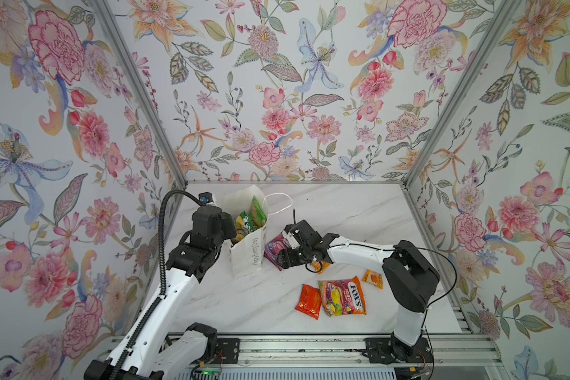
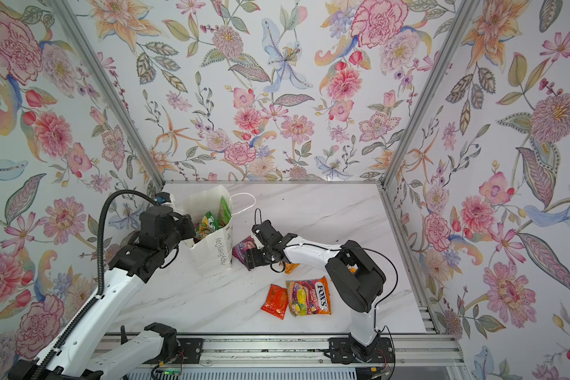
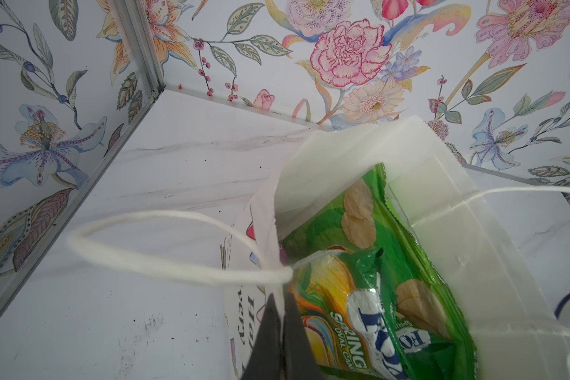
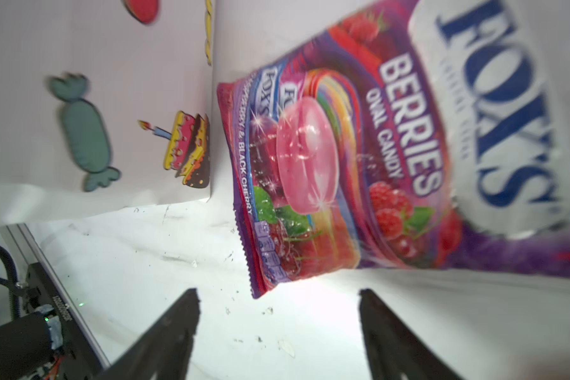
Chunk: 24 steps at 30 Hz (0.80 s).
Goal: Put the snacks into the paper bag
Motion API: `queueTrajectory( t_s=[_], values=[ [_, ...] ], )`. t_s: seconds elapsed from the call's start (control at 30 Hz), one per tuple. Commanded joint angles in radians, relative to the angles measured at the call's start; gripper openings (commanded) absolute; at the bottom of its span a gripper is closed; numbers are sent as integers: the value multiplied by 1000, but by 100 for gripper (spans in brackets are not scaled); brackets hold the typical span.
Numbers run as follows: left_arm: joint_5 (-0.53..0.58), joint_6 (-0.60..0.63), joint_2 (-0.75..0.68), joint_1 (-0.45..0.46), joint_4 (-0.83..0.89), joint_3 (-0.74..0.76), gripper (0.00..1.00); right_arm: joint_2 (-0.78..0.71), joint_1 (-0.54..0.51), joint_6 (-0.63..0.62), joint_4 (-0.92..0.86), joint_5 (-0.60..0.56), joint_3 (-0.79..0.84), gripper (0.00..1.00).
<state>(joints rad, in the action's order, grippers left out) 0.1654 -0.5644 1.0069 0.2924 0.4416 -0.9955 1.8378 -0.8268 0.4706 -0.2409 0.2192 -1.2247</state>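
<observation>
The left arm rises from the near rail toward 1 o'clock. Its left fingers are pinched tight on the rim of the paper bag. That bag stands upright at 10 o'clock on the surface, long axis vertical, mouth up. The right arm stretches low toward 9 o'clock, with the right fingers spread wide and holding nothing. The purple FOX'S bag lies flat at 3 o'clock of the paper bag's foot, one corner toward those fingers.
</observation>
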Motion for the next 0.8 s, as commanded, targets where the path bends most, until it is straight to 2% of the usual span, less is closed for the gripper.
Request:
queueTrajectory(
  t_s=[0.0, 0.27, 0.4, 0.57, 0.77],
  values=[
    [37, 4, -37, -9, -63, 5, 0, -32, 83, -60, -21, -39, -34, 83],
    [42, 3, -46, -10, -61, 8, 0, 135, 211, -194, -149, 5, -232, 77],
    [40, 5, -48, -10, -64, 7, 0, 235, 221, -263, -236, -6, -349, 76],
    [37, 6, -44, -9, -63, 6, 0, 324, 221, -266, -270, 83, -426, 73],
    [38, 8, -43, -9, -64, 6, 0, 397, 197, -251, -305, 128, -455, 69]
  ],
)
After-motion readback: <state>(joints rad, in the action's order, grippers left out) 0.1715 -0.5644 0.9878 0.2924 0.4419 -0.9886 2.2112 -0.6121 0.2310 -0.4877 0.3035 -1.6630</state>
